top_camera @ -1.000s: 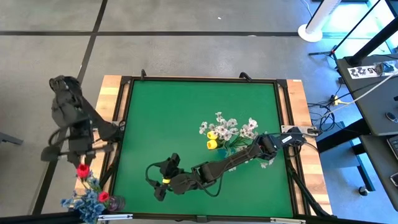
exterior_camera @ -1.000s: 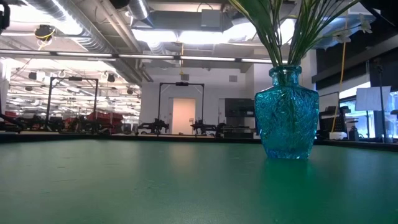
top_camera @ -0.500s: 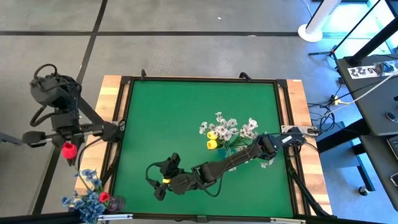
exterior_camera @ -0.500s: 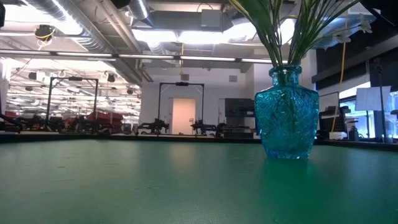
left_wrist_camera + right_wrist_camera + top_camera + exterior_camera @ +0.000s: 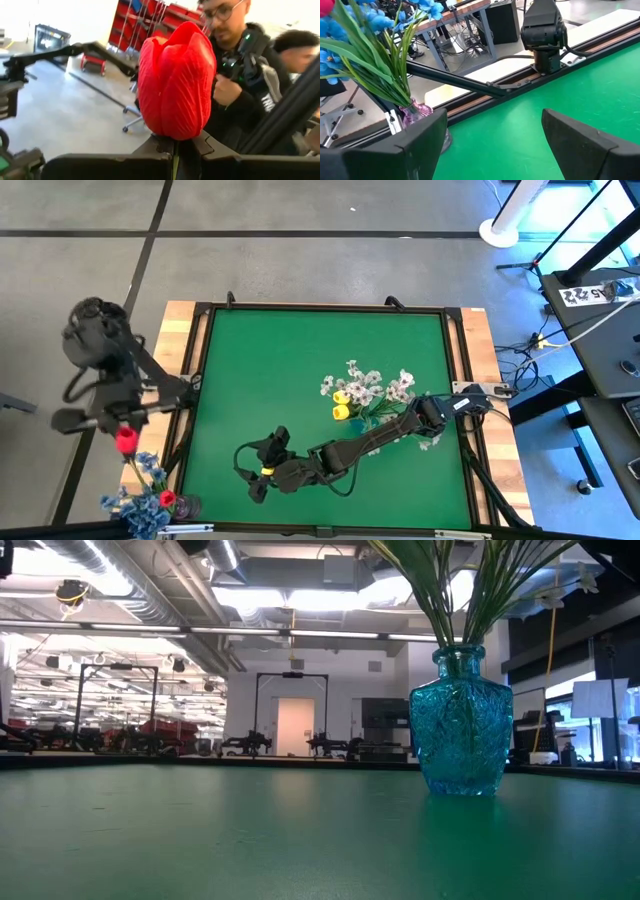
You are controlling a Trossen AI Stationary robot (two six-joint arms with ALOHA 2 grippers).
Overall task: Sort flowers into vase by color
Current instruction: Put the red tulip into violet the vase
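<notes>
My left gripper (image 5: 122,430) hangs beyond the table's left edge, shut on a red tulip (image 5: 175,85). Below it, at the near left corner, a pinkish glass vase (image 5: 417,114) holds blue blossoms (image 5: 140,502) and another red tulip (image 5: 166,497). A blue glass vase (image 5: 462,720) on the green table (image 5: 290,360) carries yellow tulips (image 5: 341,404) and white blossom sprays (image 5: 375,385). My right gripper (image 5: 252,470) reaches across the table toward the pinkish vase, open, with nothing between its fingers. My left gripper pinches the red tulip's green stem right under the head (image 5: 175,152) between its two fingers (image 5: 150,150). The head sticks out just past the fingertips. The fingers lie about level. The stem (image 5: 137,462) trails toward the blue blossoms, and its lower end is hidden.
Wooden strips and a black frame (image 5: 190,380) border the table. The left arm's base (image 5: 545,30) stands on the left rail. People stand beyond the table in the left wrist view (image 5: 240,70). The right arm (image 5: 370,438) lies low across the table's near right part.
My left gripper has risen with the red tulip beside the table's left edge, swinging out toward the far left and then partway back. It stays shut on the stem. The right arm has kept still.
</notes>
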